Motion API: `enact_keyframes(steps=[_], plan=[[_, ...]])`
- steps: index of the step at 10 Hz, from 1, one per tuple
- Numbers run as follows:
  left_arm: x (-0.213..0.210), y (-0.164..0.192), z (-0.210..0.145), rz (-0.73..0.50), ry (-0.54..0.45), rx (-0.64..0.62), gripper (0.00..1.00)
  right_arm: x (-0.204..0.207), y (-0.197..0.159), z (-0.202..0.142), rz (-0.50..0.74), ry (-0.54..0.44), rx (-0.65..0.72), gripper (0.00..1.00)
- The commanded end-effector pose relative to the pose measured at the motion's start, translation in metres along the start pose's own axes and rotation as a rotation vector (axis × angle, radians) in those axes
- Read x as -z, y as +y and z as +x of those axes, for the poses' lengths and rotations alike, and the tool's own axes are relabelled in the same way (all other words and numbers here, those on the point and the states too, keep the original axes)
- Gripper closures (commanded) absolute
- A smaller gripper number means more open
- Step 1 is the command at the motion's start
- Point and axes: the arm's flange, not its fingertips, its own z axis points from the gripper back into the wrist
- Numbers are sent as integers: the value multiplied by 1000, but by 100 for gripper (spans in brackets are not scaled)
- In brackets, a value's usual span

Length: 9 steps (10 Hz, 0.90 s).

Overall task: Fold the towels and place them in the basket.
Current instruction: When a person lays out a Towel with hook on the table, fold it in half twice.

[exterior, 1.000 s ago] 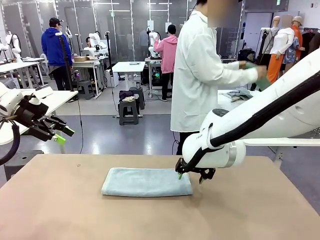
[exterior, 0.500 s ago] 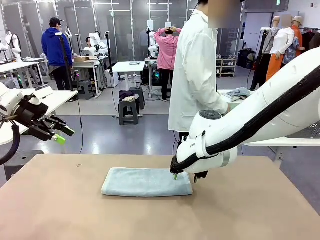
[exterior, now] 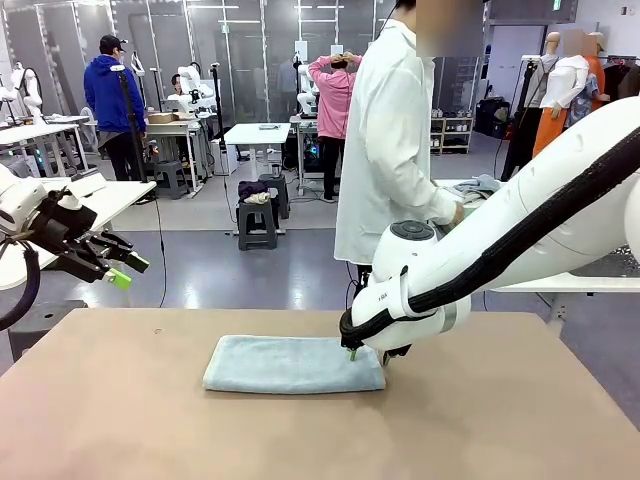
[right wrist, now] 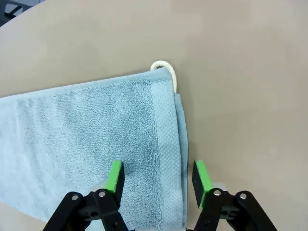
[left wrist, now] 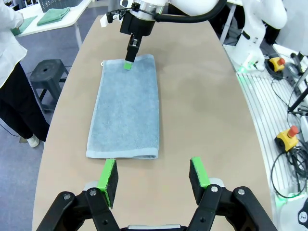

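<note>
Two green pads (right wrist: 115, 176) of the right gripper (right wrist: 158, 177) now straddle the hemmed short end of the towel (right wrist: 86, 130), apart and not pinching yet. Compared to a second ago the arm has slid in over that end, so a grab for the next fold looks close. Towel lies flat mid table (exterior: 500, 420); left gripper (left wrist: 153, 175) hangs spread wide, holding nothing.

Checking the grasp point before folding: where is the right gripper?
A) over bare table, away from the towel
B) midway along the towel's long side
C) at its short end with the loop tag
C: the right gripper straddles the hemmed short end of the towel, with the loop tag at that end's corner.
</note>
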Motion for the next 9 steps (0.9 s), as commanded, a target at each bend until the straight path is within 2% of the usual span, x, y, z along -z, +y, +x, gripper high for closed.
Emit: enact_keyframes(steps=[1,4,5,9], plan=[[-1,-1,3,4,16,-2,25,3,12,4,-44,-20,35,32],[-1,-1,3,4,16,-2,25,3,14,4,-67,-24,43,32],[-1,-1,3,4,16,-2,25,3,14,4,-69,-22,46,36],[-1,-1,3,4,16,-2,25,6,14,4,-82,-3,55,74]])
